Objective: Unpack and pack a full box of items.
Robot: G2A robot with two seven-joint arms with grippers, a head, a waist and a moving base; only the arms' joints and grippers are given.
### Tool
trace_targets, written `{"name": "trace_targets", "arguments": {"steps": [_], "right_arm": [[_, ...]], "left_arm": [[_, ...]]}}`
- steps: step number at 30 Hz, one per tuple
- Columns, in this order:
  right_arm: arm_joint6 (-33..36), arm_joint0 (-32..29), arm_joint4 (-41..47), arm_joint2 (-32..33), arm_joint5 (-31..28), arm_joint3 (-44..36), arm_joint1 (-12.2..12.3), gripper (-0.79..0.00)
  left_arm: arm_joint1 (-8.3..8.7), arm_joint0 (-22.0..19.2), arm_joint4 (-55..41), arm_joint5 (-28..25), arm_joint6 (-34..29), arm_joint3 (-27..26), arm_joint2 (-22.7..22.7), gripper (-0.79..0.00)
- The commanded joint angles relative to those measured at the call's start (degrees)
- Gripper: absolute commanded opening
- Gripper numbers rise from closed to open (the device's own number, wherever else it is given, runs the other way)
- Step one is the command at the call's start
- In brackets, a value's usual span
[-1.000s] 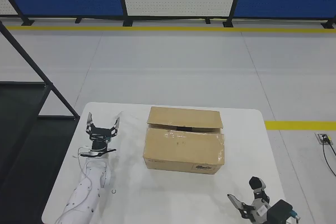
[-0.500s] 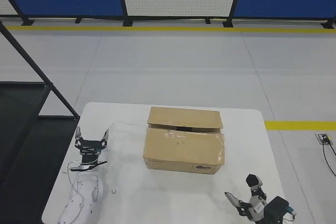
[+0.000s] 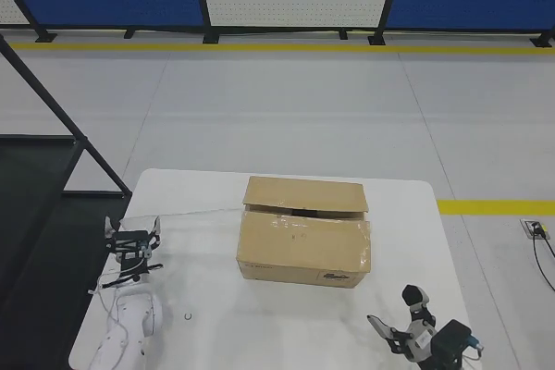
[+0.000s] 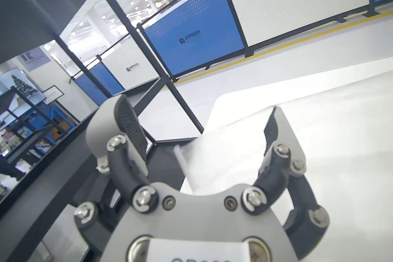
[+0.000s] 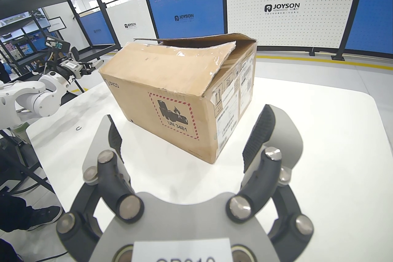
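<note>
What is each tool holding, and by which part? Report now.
Nothing is gripped: the left tool and right tool both stand open, apart from the box. A clear strip may cling to the left tool.

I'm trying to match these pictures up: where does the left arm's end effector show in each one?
Top view: the left end effector sits over the table's left edge, well left of the cardboard box.
Left wrist view: the end effector is close up and open, over a table corner.
Right wrist view: the end effector is far off, beyond the box.
Shared landmark: the white table.
</note>
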Motion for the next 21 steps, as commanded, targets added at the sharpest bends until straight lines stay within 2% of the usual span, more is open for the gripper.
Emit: {"name": "trace_targets", "arguments": {"steps": [1,8,15,18,21], "right_arm": [[0.08,0.07,-0.08,0.02,-0.08,0.01,0.03,0.000],[0.27,0.27,-0.03,0.16,-0.29,0.07,0.13,0.000],[0.47,0.53,0.33,0.23,-0.43,0.36,0.20,0.000],[0.61,0.83,0.38,0.04,-0.50,0.70,0.21,0.000],[0.64,1.08,0.44,-0.10,-0.60,0.95,0.22,0.000]], "left_arm": [[-0.10,0.14,-0.91,0.11,-0.78,-0.31,-0.27,0.000],[-0.45,0.32,-4.07,-1.07,-4.20,-0.62,-0.78,0.000],[-0.42,0.93,-2.56,-2.40,-6.60,-0.16,-0.69,0.000],[-0.59,1.08,-5.51,-3.20,-7.85,-0.19,-1.41,0.000],[-0.64,1.43,-5.19,-3.54,-7.48,-0.75,-1.30,0.000]]}}
